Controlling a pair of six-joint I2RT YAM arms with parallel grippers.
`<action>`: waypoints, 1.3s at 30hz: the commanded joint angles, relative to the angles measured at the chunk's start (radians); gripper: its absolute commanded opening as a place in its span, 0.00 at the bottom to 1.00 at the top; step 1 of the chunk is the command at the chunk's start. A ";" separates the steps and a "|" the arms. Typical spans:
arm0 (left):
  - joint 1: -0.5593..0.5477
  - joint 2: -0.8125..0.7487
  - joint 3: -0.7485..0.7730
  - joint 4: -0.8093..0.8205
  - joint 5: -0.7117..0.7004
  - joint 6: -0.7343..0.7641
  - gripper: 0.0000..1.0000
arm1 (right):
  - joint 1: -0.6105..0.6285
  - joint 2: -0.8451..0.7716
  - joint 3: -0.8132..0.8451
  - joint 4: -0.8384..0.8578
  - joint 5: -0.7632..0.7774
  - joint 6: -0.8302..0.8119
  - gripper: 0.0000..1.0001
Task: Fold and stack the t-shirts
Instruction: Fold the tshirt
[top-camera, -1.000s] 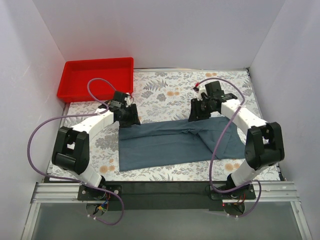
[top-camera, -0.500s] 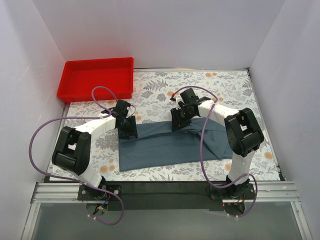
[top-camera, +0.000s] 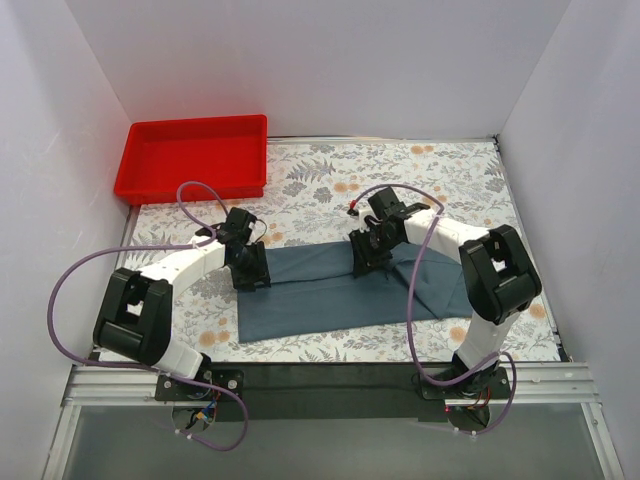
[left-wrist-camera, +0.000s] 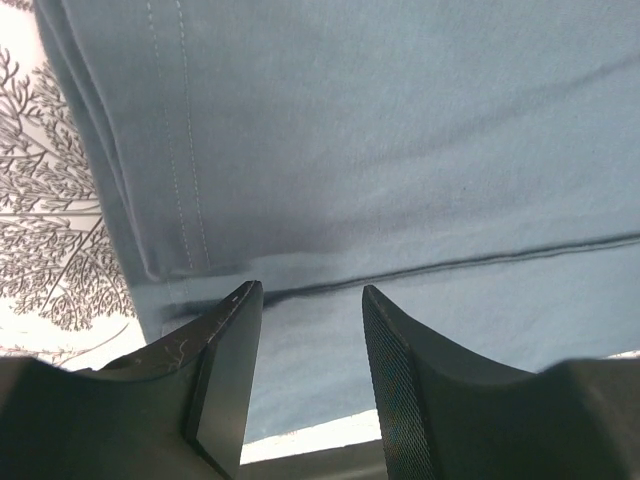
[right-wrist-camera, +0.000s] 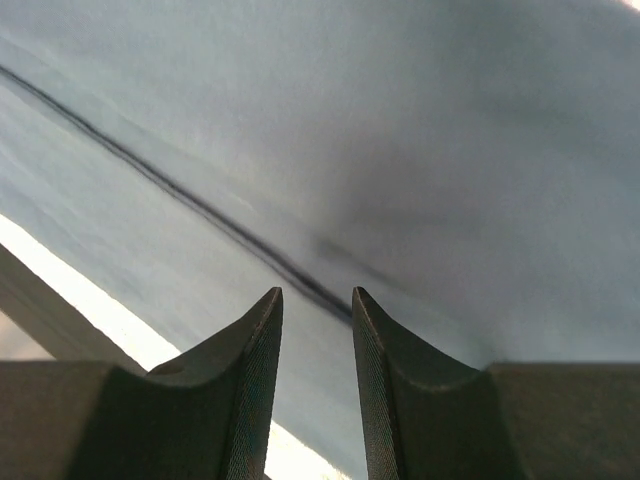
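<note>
Slate blue-grey t-shirt (top-camera: 320, 295) is lying folded into a long band across the middle of the frame.
It is looking smooth, with one crease running lengthwise; the left gripper (top-camera: 250, 270) and right gripper (top-camera: 367, 258) are poised at that crease, jaws narrowly parted.

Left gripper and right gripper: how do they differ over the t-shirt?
The left gripper is at the t-shirt's left end; the right gripper is near the middle of the lengthwise crease. The left gripper's jaws look wider than the right gripper's. Both are open, above a fold line.
</note>
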 joint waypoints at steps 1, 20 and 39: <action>-0.005 -0.066 0.044 -0.020 -0.003 -0.014 0.43 | -0.001 -0.102 0.039 -0.061 0.055 -0.038 0.35; -0.005 -0.170 0.057 0.070 0.037 0.038 0.50 | -0.314 -0.186 -0.015 -0.087 0.111 -0.297 0.49; -0.003 -0.184 0.035 0.098 0.060 0.063 0.51 | -0.368 -0.156 -0.121 -0.056 -0.056 -0.322 0.40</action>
